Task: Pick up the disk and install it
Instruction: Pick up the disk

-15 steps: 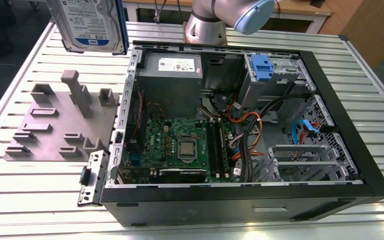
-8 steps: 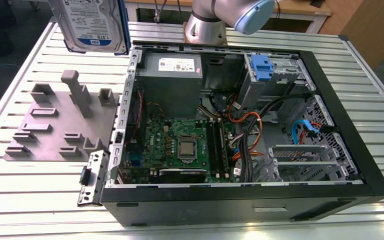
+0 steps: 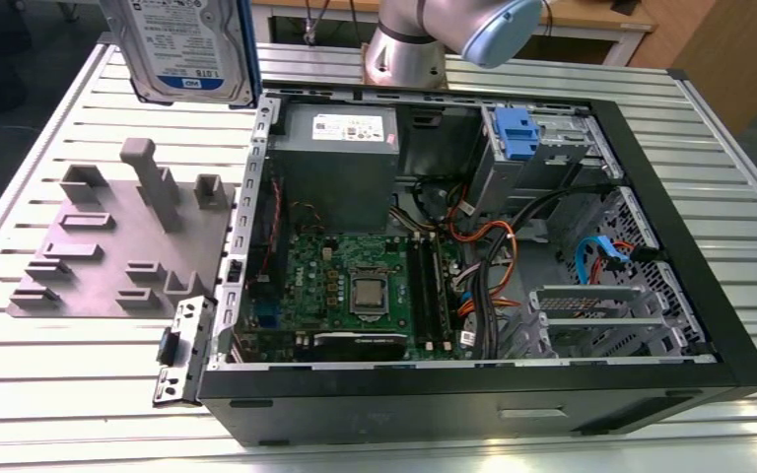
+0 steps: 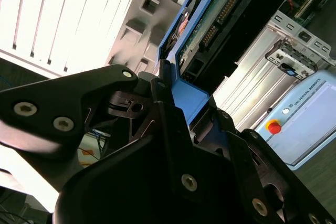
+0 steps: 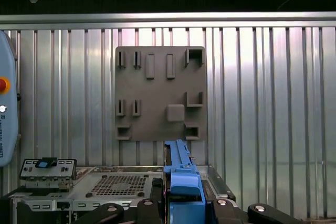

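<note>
The gripper (image 4: 181, 98) pinches the disk (image 3: 181, 44) by its blue rails and holds it aloft. Beyond sit the grey fixture plate (image 3: 103, 246) and the open computer case (image 3: 484, 389). A good carry probably keeps the disk square, firmly clamped and clear of the case wall.
</note>
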`<state>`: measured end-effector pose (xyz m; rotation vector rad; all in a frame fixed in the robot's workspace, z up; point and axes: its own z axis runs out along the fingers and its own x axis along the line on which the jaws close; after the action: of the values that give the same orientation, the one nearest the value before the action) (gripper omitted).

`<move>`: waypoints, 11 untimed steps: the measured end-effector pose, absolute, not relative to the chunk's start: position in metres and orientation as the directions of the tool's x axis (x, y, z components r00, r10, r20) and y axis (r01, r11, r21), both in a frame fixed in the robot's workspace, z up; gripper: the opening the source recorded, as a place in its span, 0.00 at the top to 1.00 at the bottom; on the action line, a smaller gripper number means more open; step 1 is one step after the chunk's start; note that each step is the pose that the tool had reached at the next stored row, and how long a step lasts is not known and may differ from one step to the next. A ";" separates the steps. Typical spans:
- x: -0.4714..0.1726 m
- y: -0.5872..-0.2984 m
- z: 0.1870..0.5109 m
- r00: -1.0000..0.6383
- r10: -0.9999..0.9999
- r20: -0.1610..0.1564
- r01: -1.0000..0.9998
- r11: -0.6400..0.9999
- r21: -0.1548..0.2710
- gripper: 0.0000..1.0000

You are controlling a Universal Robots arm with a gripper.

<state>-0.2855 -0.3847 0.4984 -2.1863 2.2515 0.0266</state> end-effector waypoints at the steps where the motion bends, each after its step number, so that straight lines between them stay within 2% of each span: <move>1: -0.285 -0.385 0.498 -0.029 -0.999 -0.014 -1.000 0.029 0.010 0.64; 11: -0.284 -0.385 0.498 -0.029 -0.999 -0.014 -1.000 0.029 0.010 0.64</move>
<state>-0.2839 -0.3847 0.4984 -2.1864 2.2514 0.0266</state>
